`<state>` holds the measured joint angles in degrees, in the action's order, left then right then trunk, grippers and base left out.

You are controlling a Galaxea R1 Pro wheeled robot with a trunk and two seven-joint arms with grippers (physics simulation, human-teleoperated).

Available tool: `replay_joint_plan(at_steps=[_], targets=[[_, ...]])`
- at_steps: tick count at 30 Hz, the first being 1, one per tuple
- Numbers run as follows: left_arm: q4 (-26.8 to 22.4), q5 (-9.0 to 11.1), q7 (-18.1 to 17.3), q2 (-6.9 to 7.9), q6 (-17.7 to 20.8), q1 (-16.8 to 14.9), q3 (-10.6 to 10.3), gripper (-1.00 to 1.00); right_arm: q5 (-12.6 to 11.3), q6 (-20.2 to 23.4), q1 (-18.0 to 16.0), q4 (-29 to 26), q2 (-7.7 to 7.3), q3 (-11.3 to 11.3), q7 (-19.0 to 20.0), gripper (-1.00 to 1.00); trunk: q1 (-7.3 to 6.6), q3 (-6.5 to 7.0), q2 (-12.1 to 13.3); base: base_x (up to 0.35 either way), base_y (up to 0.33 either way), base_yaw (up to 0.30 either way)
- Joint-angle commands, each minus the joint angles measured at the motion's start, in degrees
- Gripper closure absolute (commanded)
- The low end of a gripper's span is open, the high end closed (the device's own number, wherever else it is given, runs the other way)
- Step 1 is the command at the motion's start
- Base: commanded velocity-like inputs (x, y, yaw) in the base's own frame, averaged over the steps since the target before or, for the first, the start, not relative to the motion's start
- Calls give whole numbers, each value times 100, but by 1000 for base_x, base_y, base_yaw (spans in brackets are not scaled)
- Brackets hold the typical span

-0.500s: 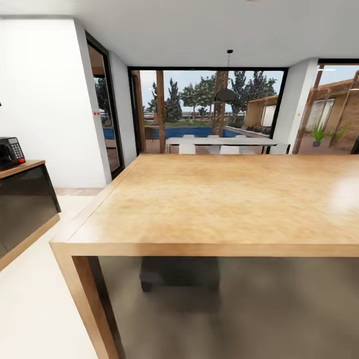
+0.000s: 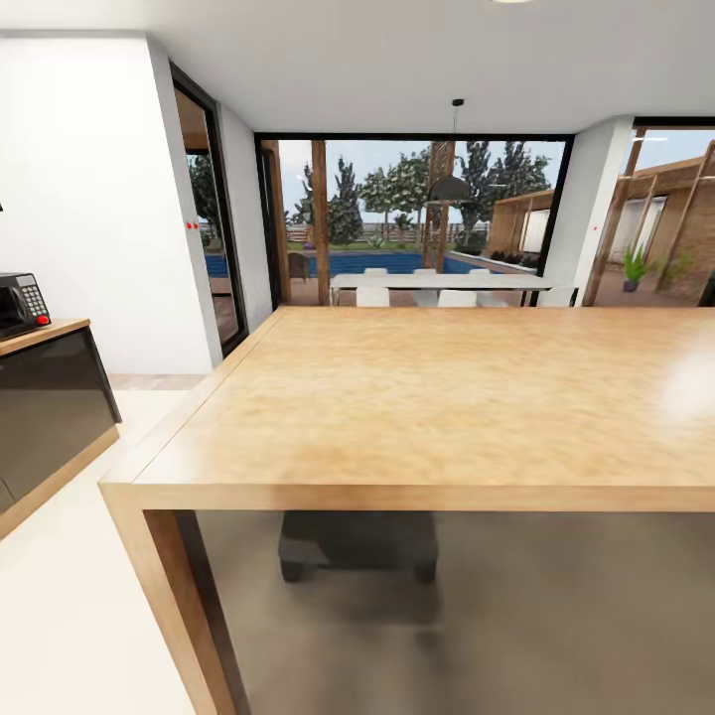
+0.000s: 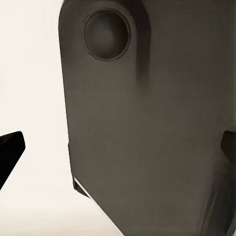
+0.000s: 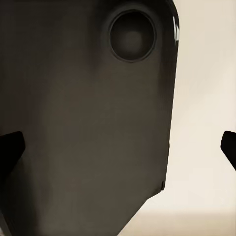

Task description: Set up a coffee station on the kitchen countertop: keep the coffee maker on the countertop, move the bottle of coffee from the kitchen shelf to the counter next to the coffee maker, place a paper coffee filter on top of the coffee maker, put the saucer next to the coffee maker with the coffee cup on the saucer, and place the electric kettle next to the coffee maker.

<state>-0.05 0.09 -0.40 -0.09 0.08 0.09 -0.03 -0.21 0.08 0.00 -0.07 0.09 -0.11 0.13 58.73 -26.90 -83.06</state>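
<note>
I face a big wood-topped kitchen island. The coffee maker, bottle of coffee, filter, saucer, cup and kettle are out of view. In the left wrist view my left gripper [image 3: 120,147] is open, its dark fingertips [image 3: 10,147] far apart at the picture's edges, with nothing between them. It hangs over my own dark base [image 3: 147,123] and pale floor. The right wrist view is much the same: my right gripper [image 4: 120,147] is open and empty over the dark base [image 4: 88,123].
A low dark cabinet with a wood top [image 2: 45,397] stands at the left, a black microwave on it. Pale floor [image 2: 70,596] runs between cabinet and island. Glass doors [image 2: 412,218] behind give onto a patio with a pool. My dark reflection shows in the island's glossy front.
</note>
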Motion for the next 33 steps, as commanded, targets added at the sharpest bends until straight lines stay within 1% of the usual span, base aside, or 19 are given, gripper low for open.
replay_joint_plan(at_steps=[1,7,11,12,13,19,26,33], targets=[[-1,1,-4,0,1,0,0,-100,-2,1,0,-1,0,-1,1,-100,0,-3,-2,0,0,0],[-1,1,-4,0,1,0,-1,-100,8,1,0,-1,0,3,0,-100,0,-3,-2,0,0,0],[-130,-14,43,-121,-17,117,25,-100,-3,-21,-133,-115,-43,1,-10,-100,0,-3,-2,0,0,0],[-161,-16,43,-87,-18,131,26,-100,3,-28,-165,-148,-51,1,-16,-100,0,-3,-2,0,0,0],[-2882,-30,41,43,-17,137,29,-100,12,-27,-650,-2076,-57,-5,-26,-100,0,-3,-2,0,0,0],[-3033,-38,40,115,-19,140,43,-100,12,-26,-621,-2193,-61,-2,-35,-100,0,-3,-2,0,0,0],[-3073,-35,40,130,-19,140,45,-100,6,-19,-608,-2214,-62,2,-24,-100,0,-3,-2,0,0,5],[-3079,-35,40,131,-21,140,39,-100,4,-17,-607,-2217,-62,2,-26,-100,0,-3,-2,0,0,145]])
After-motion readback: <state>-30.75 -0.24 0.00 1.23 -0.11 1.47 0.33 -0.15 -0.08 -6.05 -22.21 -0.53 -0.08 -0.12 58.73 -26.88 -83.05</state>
